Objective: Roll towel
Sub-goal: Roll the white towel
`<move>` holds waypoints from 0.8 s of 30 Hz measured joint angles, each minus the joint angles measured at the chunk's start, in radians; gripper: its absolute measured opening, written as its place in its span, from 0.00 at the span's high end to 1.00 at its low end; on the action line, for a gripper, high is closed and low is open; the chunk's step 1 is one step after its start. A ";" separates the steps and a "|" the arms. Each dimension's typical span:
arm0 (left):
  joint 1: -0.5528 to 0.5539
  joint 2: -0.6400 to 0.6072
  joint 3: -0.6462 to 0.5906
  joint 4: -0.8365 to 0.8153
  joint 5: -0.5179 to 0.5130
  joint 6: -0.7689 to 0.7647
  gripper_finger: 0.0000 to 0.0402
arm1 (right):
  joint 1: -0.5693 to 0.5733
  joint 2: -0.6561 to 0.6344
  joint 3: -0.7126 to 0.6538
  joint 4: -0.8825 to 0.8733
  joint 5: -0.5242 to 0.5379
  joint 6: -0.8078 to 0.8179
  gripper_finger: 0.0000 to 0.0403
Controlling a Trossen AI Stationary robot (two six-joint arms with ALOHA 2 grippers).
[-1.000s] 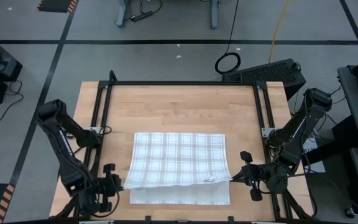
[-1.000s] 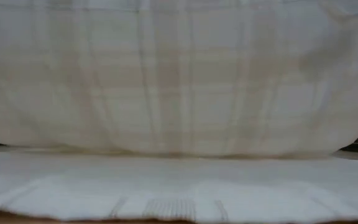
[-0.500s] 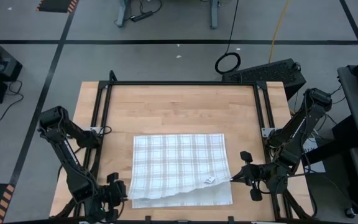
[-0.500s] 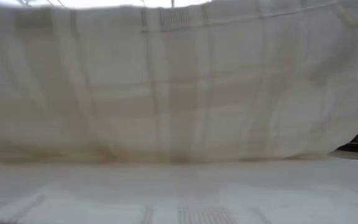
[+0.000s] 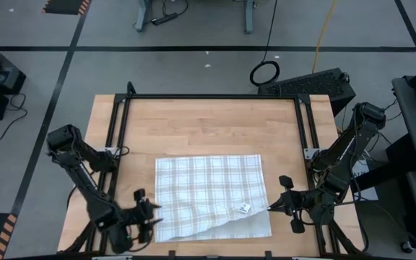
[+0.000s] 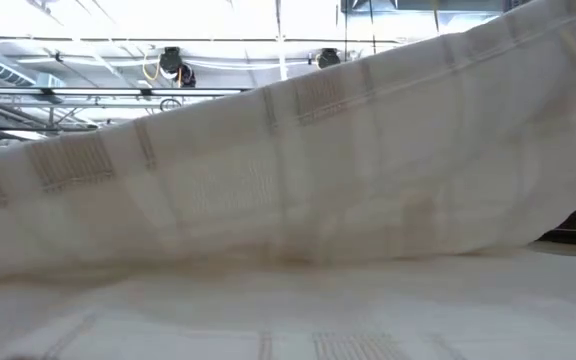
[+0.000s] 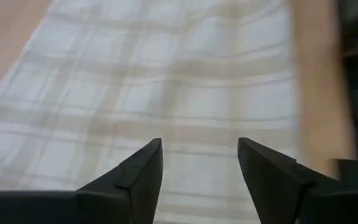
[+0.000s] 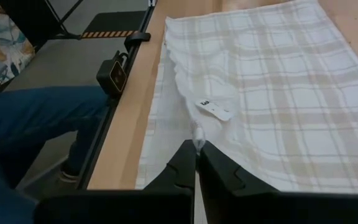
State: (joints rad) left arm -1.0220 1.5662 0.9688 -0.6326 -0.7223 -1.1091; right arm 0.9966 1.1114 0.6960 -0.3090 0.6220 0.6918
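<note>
The towel (image 5: pixel 209 193) lies spread over the near half of the wooden desk (image 5: pixel 208 126), checked side up, with its top layer's near edge partly lifted off the layer beneath. That edge is uneven: on the robot's left it has dropped flat, while on the right it is lifted off the cloth, so from desk level it shows as a slope climbing toward one side (image 6: pixel 368 170).

The right tool (image 8: pixel 196 151) is at the towel's near right corner, its two dark fingers pressed together and pinching the edge of the cloth. The small white tag (image 8: pixel 215 109) sits on the top layer just beyond that pinch.

The left tool (image 5: pixel 149 214) is at the near left corner, low over the towel. Its fingers (image 7: pixel 143 171) stand spread apart with nothing between them, and the checked cloth lies flat beneath and ahead of them.

Beyond the desk's edge, in the right wrist view, a person's leg in blue jeans (image 8: pixel 36 124) is close beside the black frame rail (image 8: pixel 138 34).
</note>
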 joint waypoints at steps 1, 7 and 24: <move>0.014 0.009 -0.022 0.012 0.001 0.000 0.48 | 0.000 0.000 0.000 -0.002 0.000 0.000 1.00; 0.108 0.066 -0.185 0.165 0.015 0.071 0.58 | 0.000 0.000 0.000 -0.002 -0.001 0.003 1.00; 0.269 0.148 -0.398 0.374 -0.044 -0.037 0.81 | 0.000 0.046 0.000 0.013 -0.109 0.172 1.00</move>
State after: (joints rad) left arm -0.7532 1.7146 0.5709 -0.2585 -0.7663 -1.1458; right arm 0.9970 1.1576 0.6960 -0.2956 0.5125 0.8641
